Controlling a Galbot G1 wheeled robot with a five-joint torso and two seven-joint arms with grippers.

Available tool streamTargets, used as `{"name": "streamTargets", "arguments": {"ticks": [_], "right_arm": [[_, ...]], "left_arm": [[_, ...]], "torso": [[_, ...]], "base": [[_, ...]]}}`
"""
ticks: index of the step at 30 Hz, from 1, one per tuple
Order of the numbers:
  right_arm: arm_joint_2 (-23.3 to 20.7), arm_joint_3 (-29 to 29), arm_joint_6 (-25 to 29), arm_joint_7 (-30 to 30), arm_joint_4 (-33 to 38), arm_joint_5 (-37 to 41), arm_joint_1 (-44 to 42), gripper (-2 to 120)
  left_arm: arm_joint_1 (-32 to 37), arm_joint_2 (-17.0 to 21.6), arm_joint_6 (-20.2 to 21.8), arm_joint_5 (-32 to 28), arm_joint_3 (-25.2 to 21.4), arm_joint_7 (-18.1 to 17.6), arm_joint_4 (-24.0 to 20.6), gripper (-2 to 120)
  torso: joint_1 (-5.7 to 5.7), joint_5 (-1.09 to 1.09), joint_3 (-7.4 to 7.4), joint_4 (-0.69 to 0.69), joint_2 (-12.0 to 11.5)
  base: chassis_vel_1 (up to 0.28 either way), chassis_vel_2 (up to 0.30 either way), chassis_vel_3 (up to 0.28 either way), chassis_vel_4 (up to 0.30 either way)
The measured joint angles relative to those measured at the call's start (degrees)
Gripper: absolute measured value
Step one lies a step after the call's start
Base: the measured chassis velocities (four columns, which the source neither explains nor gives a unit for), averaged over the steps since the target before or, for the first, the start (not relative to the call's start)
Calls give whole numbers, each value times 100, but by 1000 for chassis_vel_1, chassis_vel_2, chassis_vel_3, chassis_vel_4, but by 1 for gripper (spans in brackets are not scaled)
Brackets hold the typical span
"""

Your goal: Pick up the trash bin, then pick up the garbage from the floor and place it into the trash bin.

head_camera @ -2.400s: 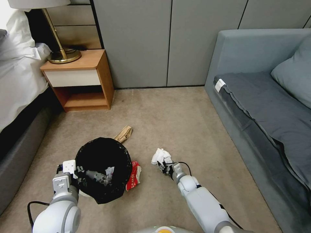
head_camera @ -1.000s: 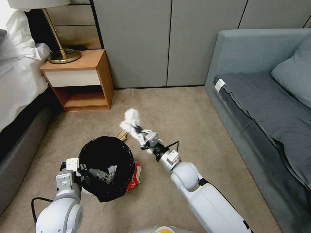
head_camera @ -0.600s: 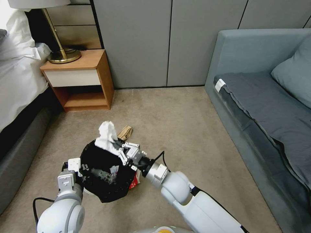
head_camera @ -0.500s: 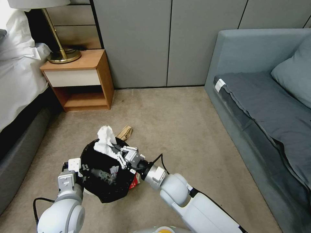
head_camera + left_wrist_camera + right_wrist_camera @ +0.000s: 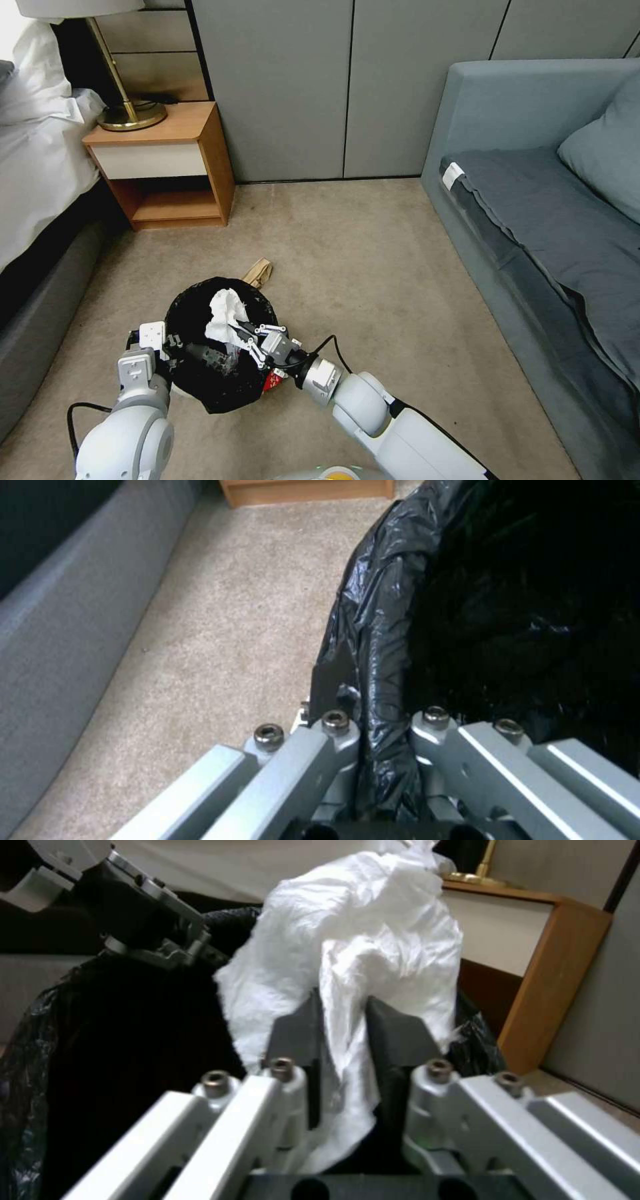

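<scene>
**Tissue over the bin, not dropped yet**

Right gripper point(image 5: 243, 335) clamped on crumpled white tissue point(image 5: 225, 313), hovering just over the open mouth of the trash bin point(image 5: 200, 393). Left gripper point(image 5: 383, 715) pinched tight on the bin's bag-covered rim, bin off the floor point(image 5: 373, 267). Some litter sitting inside already. Brown paper bag point(image 5: 259, 271) and red wrapper point(image 5: 272, 381) on the carpet beside it.

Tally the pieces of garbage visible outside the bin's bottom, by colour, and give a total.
White: 1, the crumpled tissue pinched in the right gripper over the trash bin.
Brown: 1, the paper bag on the floor.
Red: 1, the wrapper beside the bin.
Total: 3.
</scene>
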Motion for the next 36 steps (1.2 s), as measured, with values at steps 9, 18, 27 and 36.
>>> {"name": "streamTargets", "arguments": {"ticks": [9,18,27,36], "right_arm": [[24,-3,-27,1,-27,-18,-25,54],[52,-45,-30,5,-42,-38,-29,86],[25,-27,-51,9,79,-54,-64,100],[70,417,-236,311,1159,11,-58,100]], "left_arm": [[-27,-24,23,1,28,-5,-1,1],[-21,-46,26,4,19,-7,-40,1],[-20,-54,28,24,62,-7,-43,1],[-18,-11,27,25,11,-5,6,1]], "torso": [[0,0,0,0,0],[0,0,0,0,0],[0,0,0,0,0],[0,0,0,0,0]], "base": [[0,0,0,0],[0,0,0,0],[0,0,0,0],[0,0,0,0]]}}
